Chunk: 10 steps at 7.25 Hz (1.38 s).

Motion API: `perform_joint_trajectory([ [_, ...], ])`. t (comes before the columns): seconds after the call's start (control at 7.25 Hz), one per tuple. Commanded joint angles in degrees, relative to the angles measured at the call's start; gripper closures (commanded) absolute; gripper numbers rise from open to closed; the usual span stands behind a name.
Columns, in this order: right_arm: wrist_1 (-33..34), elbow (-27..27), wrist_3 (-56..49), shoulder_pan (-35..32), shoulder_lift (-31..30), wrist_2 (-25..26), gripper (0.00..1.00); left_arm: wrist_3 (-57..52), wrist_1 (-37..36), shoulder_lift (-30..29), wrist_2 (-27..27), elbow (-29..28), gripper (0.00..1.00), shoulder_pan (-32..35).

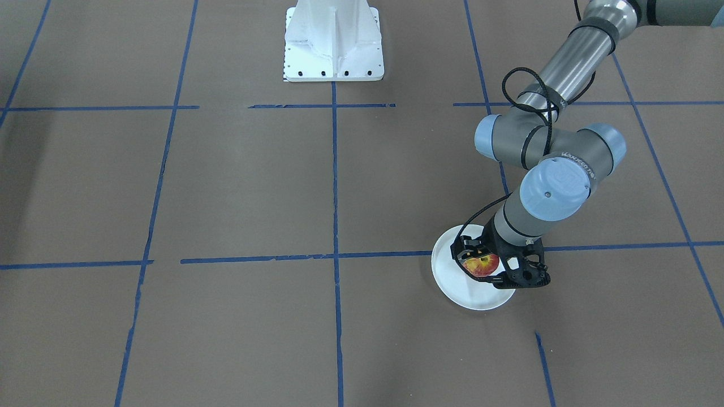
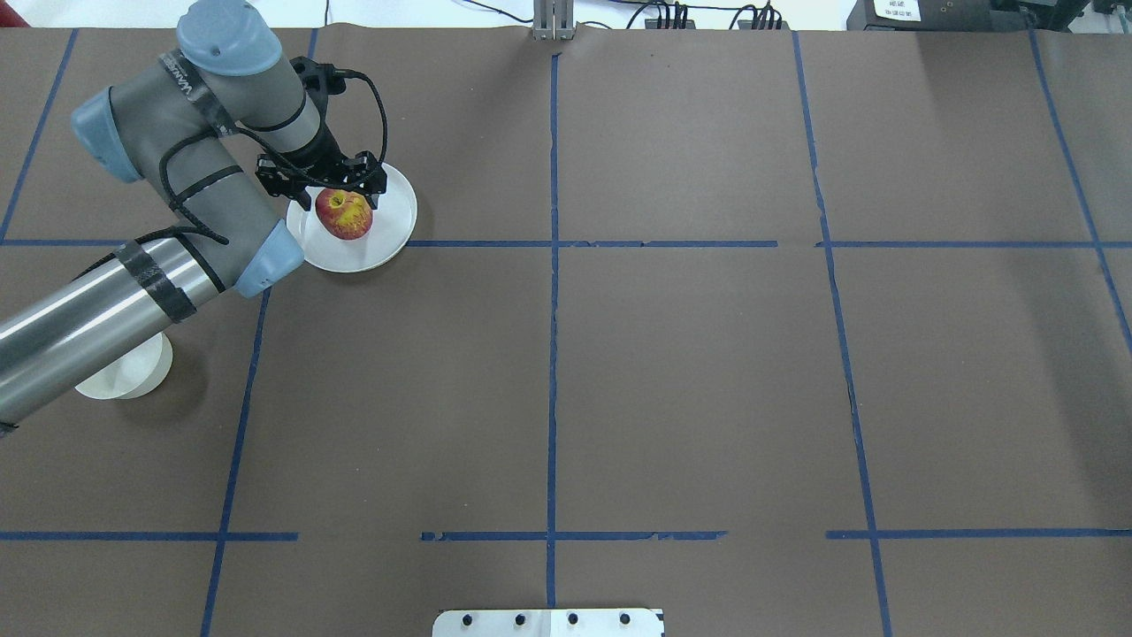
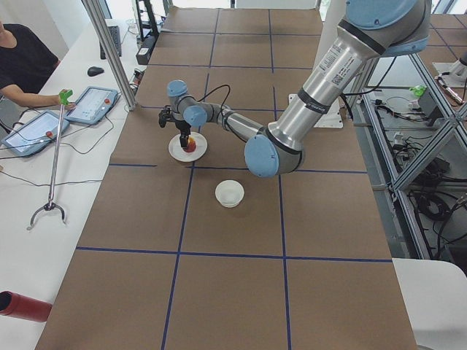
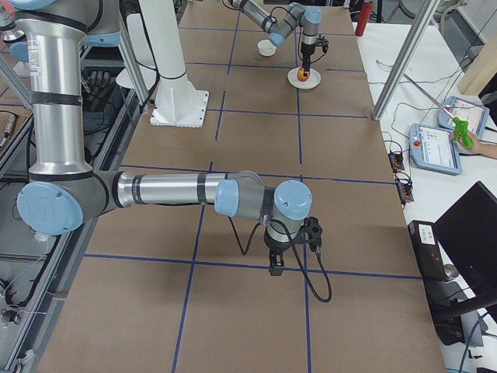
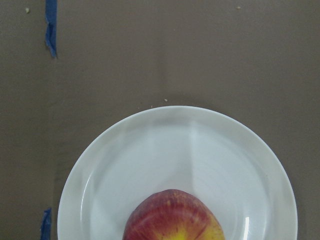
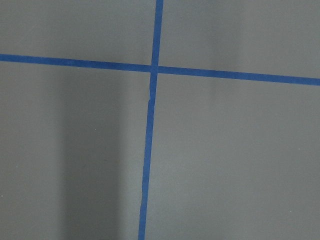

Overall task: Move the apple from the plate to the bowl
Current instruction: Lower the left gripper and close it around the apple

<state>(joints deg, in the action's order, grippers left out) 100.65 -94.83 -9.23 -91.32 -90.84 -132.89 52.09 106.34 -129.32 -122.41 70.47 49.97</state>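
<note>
Left gripper [image 1: 491,264] straddles the apple [image 1: 481,264], a finger on either side; whether they pinch it I cannot tell. The apple is over the plate [image 1: 452,274]. A bowl [image 3: 229,193] stands near the plate. Right gripper [image 4: 291,249] hangs well apart from the plate, its opening impossible to tell

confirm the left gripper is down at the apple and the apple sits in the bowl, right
No: the left gripper is down at the apple, but the apple sits on the plate, not in the bowl, which stands apart. The overhead exterior view shows it.
</note>
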Motion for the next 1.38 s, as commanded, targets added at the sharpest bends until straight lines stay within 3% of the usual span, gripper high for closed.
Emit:
perform_joint_trajectory([
  [0.0,0.0,0.0,0.0,0.0,0.0,0.0,0.0,0.0,0.7,0.1,0.5,-0.9,0.0,-0.7],
  [0.28,0.0,0.0,0.0,0.0,0.0,0.0,0.0,0.0,1.9,0.3,1.0,-1.5,0.0,-0.9],
  [0.41,0.0,0.0,0.0,0.0,0.0,0.0,0.0,0.9,1.9,0.3,1.0,-1.4,0.38,-0.9],
  [0.55,0.0,0.0,0.0,0.0,0.0,0.0,0.0,1.3,1.8,0.3,1.0,-1.0,0.86,-0.7],
  [0.69,0.0,0.0,0.0,0.0,0.0,0.0,0.0,1.2,1.6,0.3,1.0,-0.1,1.0,0.0],
  [0.97,0.0,0.0,0.0,0.0,0.0,0.0,0.0,-0.3,-3.6,2.4,0.6,8.3,1.0,5.1],
  [1.24,0.0,0.0,0.0,0.0,0.0,0.0,0.0,-5.1,-10.5,9.6,0.7,22.5,1.0,7.3],
])
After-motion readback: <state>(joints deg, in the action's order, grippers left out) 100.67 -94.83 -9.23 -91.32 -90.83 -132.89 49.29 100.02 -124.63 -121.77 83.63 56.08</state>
